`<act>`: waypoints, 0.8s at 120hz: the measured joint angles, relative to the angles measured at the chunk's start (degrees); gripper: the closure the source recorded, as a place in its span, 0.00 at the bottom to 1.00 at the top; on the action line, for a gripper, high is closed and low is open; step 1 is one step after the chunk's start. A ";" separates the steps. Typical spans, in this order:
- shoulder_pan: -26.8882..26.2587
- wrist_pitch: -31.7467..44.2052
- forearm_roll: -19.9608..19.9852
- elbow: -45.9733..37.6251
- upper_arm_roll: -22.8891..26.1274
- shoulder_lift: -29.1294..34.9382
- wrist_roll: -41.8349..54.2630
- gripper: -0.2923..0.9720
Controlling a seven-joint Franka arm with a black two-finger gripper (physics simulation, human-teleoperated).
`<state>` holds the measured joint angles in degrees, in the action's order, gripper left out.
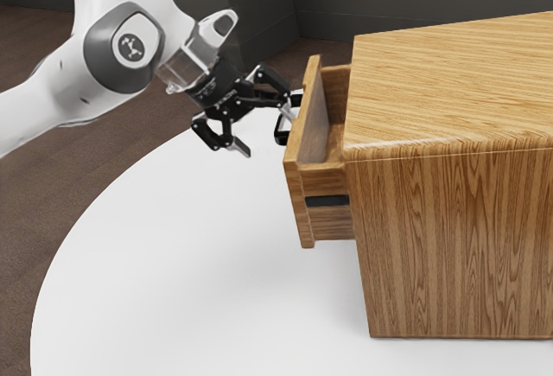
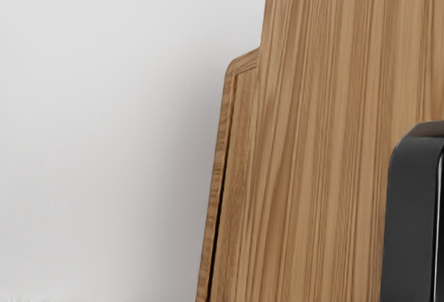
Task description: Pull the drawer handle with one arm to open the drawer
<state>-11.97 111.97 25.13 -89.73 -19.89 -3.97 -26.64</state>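
The gripper (image 1: 266, 125) is sitting wide open at the handle (image 1: 281, 130) just ahead, seemingly hooking it to drag the partly open drawer (image 1: 302, 156) outward.

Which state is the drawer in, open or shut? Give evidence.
Partly open: the drawer front stands out from the cabinet, its side showing.

Exterior view: taken from beside the arm (image 1: 78, 82), raised, angled down across the white table (image 1: 173, 307) toward the wooden cabinet (image 1: 449, 220), at middle range. Wrist view: carried on the arm, very near, facing the drawer front (image 2: 326, 142). Shared: drawer front, table.
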 joint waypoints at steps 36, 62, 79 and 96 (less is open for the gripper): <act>-0.75 0.01 0.02 -6.21 -2.25 5.88 0.07 0.23; -0.91 0.00 -0.04 -9.79 -5.61 9.23 0.14 0.23; 0.30 -0.06 -0.08 -11.82 -7.20 11.77 0.22 0.23; 1.86 -3.10 -4.74 -11.93 -8.18 19.10 0.24 0.23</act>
<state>-10.11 108.87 20.39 -101.66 -28.07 15.13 -26.40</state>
